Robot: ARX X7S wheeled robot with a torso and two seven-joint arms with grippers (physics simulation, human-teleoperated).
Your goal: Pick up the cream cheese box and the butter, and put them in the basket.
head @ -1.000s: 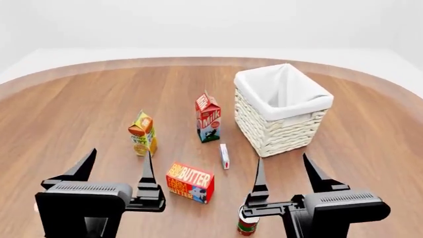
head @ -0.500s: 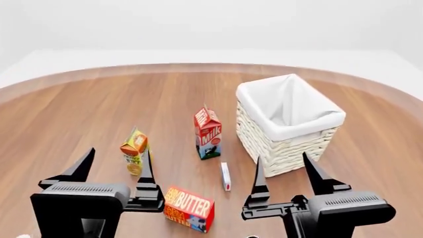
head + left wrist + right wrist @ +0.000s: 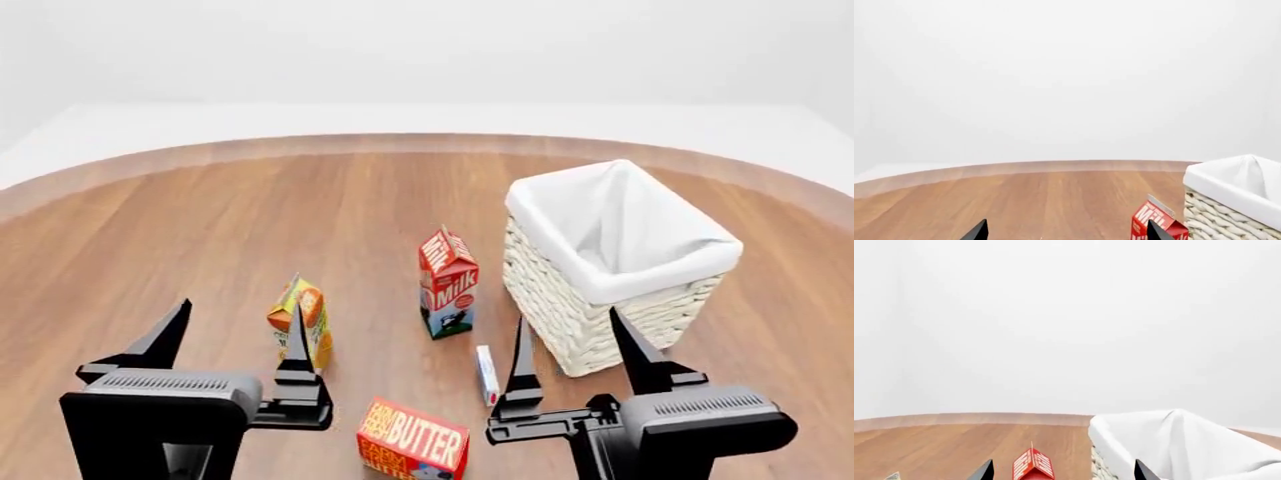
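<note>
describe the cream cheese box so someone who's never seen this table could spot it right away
Find the big white wicker basket on the wooden table. Just beside its near corner, toward the milk carton, stands the cream cheese box, a thin white sliver with blue and red marks. It is far smaller and flatter than the red-orange butter nearby.

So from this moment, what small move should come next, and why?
Probably lower the right gripper toward the cream cheese box. Both grippers are open and empty, that box stands on edge just beside its inner finger, and the basket is right behind on the same side.
</note>
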